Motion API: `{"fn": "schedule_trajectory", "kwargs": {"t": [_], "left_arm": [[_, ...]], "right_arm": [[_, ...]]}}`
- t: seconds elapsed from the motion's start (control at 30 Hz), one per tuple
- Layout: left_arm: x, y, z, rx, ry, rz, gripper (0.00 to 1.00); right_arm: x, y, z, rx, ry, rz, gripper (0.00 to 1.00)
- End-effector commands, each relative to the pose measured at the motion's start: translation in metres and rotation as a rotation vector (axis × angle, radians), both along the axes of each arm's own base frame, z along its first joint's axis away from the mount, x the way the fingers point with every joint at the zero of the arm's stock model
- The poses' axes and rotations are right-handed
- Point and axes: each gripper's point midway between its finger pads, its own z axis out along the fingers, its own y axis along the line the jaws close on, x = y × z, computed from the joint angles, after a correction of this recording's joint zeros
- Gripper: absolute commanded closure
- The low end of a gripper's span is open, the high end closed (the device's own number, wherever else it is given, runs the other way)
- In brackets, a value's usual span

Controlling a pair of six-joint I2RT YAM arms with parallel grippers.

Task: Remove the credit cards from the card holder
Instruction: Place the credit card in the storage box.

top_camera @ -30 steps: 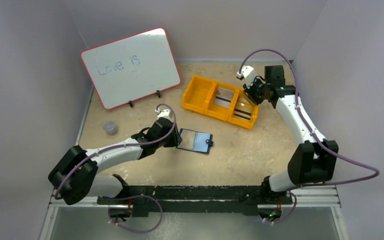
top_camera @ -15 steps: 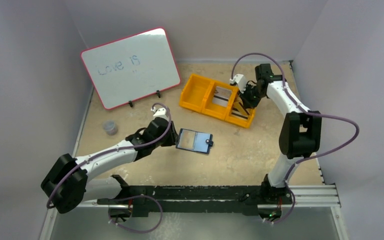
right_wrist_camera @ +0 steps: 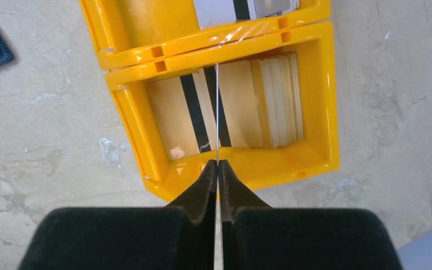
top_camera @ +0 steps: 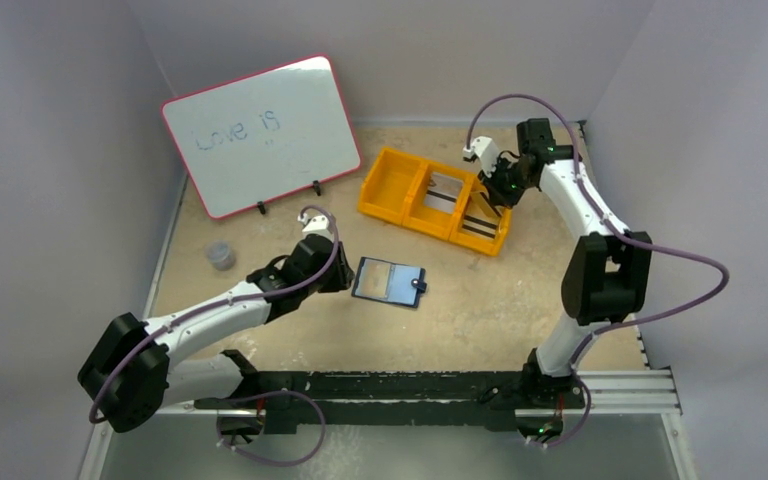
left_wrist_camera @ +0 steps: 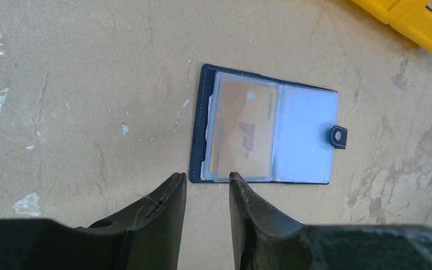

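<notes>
The card holder [top_camera: 390,281] [left_wrist_camera: 267,135] lies open and flat on the table, navy with a snap tab on its right side. A gold-coloured credit card [left_wrist_camera: 244,135] shows through its clear left pocket. My left gripper [left_wrist_camera: 205,180] [top_camera: 344,277] stands open just off the holder's near-left corner, with nothing between its fingers. My right gripper [right_wrist_camera: 217,163] [top_camera: 490,192] is shut on a thin credit card [right_wrist_camera: 217,112] seen edge-on, held over the right compartment of the orange tray [right_wrist_camera: 225,39]. Several cards [right_wrist_camera: 270,101] with dark stripes lie in that compartment.
The orange three-compartment tray [top_camera: 380,190] stands at the back middle, with cards in its middle and right bins. A whiteboard [top_camera: 260,135] leans at the back left. A small grey cup [top_camera: 221,255] sits near the left wall.
The right arm has folded up at the elbow and kept its gripper with the card over the tray's right bin. The left gripper has backed slightly away from the holder.
</notes>
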Motion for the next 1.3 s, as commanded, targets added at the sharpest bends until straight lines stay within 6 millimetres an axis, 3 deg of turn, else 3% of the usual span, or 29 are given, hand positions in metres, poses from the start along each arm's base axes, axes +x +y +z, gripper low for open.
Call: {"fn": "schedule_trajectory", "kwargs": {"t": [0.0, 0.27, 0.47, 0.8, 0.87, 1.03, 1.13, 1.27], "left_arm": [[0.011, -0.005, 0.027, -0.035, -0.067, -0.005, 0.66], [0.009, 0.000, 0.036, -0.014, -0.082, -0.017, 0.66], [0.010, 0.001, 0.038, -0.009, -0.088, -0.021, 0.66], [0.008, 0.004, 0.037, -0.007, -0.085, -0.012, 0.66], [0.009, 0.004, 0.036, -0.008, -0.083, -0.010, 0.66], [0.010, 0.003, 0.035, -0.011, -0.080, -0.009, 0.66], [0.011, 0.001, 0.035, -0.014, -0.078, -0.008, 0.66], [0.012, 0.000, 0.035, -0.022, -0.081, -0.006, 0.66]], "right_arm": [[0.001, -0.007, -0.012, -0.036, 0.069, -0.005, 1.00], [-0.001, -0.016, -0.028, -0.073, 0.110, -0.067, 1.00], [0.011, -0.023, -0.033, -0.117, 0.094, -0.095, 1.00], [0.027, -0.012, -0.053, -0.149, 0.146, -0.077, 0.98], [0.037, -0.016, -0.048, -0.159, 0.112, -0.111, 0.90], [0.046, -0.009, -0.031, -0.136, 0.030, -0.103, 0.87], [0.054, -0.019, -0.024, -0.183, -0.016, -0.157, 0.86], [0.076, -0.015, 0.019, -0.130, -0.185, -0.238, 0.85]]}}
